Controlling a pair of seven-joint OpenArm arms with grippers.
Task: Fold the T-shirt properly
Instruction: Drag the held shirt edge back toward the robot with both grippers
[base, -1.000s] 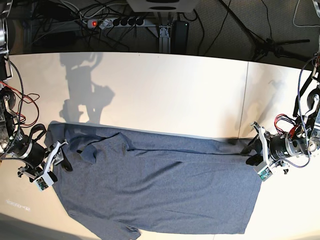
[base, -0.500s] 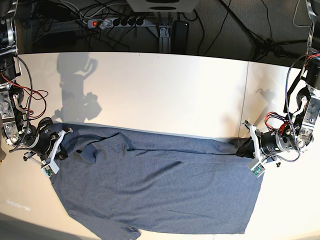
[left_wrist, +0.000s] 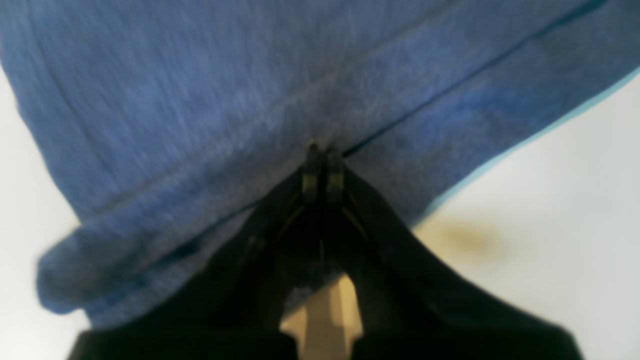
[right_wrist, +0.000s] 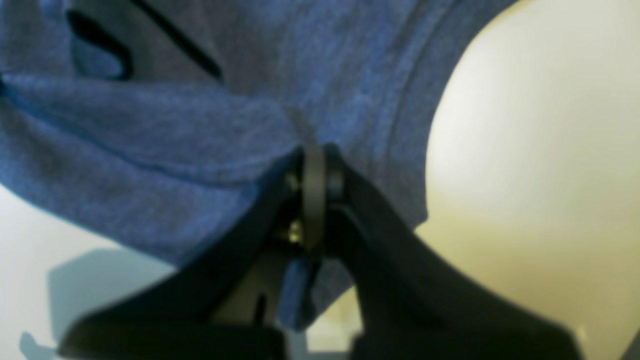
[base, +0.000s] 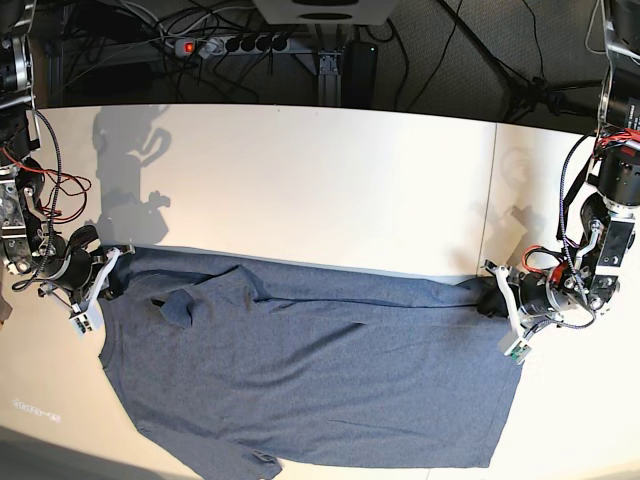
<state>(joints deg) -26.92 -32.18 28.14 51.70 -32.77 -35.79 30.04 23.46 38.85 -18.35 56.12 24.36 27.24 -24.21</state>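
Closest to the cameras, each wrist view shows a dark claw pinched tight on blue-grey cloth. On the left wrist view, the left gripper (left_wrist: 322, 155) has its jaws closed together on a hemmed edge of the T-shirt (left_wrist: 280, 100), with the cloth bunching into a soft roll just beside it. On the right wrist view, the right gripper (right_wrist: 314, 165) is likewise clamped on a fold of cloth near a stitched band, and loose folds sag to one side over the pale table (right_wrist: 540, 150).

Farther out, the base view takes in the whole scene. Here the T-shirt (base: 320, 370) lies spread sideways across the near half of the white table (base: 300, 180), plain side up, with its far edge pulled into a fairly straight line between the two arms. One sleeve is folded over onto the body near the right gripper (base: 100, 280), which is on this view's left. Opposite it, the left gripper (base: 497, 297) holds the other end of that edge. At the near edge of the picture, part of the shirt runs out of view.

Judging by this, the step in hand is gripping the far edge to make a fold. Doing it well likely means raising both ends together, keeping the edge taut and level, and laying it over squarely so no creases get trapped.
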